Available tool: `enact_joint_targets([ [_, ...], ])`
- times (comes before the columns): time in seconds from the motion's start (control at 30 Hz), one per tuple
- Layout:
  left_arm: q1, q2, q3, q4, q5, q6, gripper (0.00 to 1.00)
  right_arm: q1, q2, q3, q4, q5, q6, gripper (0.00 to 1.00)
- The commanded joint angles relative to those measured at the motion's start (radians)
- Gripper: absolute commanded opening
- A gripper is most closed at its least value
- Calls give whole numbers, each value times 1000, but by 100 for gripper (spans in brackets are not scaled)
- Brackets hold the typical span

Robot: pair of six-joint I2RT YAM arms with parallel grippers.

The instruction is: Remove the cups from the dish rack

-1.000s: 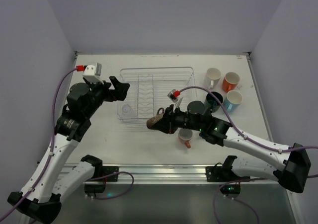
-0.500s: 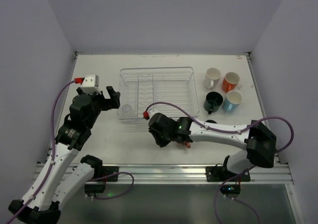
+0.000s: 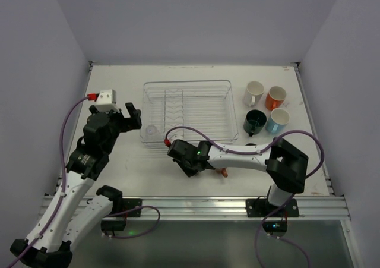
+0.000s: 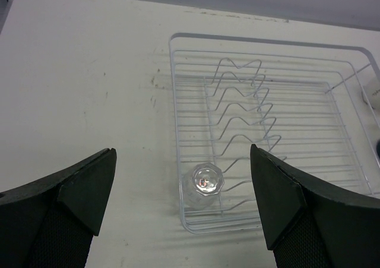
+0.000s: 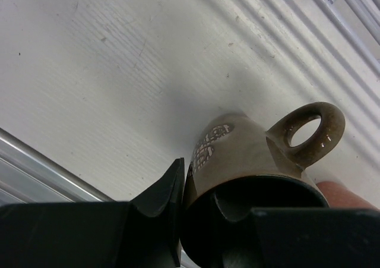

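The right gripper is pinching the rim of a brown mug, one finger inside and one outside. The mug is glossy olive-brown, with a ring handle and a pale lattice mark. It is hanging low by the middle of the worktop's near edge, in front of the dish rack. The left gripper is hovering wide open, holding nothing.

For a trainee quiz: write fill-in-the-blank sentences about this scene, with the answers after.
The only tumbler in the dish rack is ___.
The mug gripped by the right claw is ___ in colour.
The left claw is ___.
Clustered to the right of the rack, the mugs number ___.
Answers: clear; brown; open; four.
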State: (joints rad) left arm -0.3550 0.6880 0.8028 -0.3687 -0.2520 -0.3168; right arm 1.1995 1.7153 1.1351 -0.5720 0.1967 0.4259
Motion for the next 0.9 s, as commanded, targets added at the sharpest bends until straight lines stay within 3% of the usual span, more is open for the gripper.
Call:
enact_joint_targets([
  [0.0,7,7,3,13,-35,18,100,6,10,26,12,27,-15,11],
  [0.03,8,10,1,13,-27,19,100,6,6,23,14,29,-15,25],
  [0.13,8,34,4,10,-9,18,100,8,-22,18,17,29,-13,45],
  [0.27,8,80,24,-4,57,4,100,6,-139,11,17,35,-10,59],
  [0.3,7,97,29,-6,69,-2,100,6,-164,6,21,30,-9,66],
  [0.4,8,143,53,-22,114,-27,100,6,-250,-17,52,-6,-21,71],
  [0.6,5,237,65,-27,232,-76,96,6,-383,-46,52,0,-13,71],
  [0.87,-73,375,96,-55,174,-62,90,-5,-516,-121,80,40,-6,68],
])
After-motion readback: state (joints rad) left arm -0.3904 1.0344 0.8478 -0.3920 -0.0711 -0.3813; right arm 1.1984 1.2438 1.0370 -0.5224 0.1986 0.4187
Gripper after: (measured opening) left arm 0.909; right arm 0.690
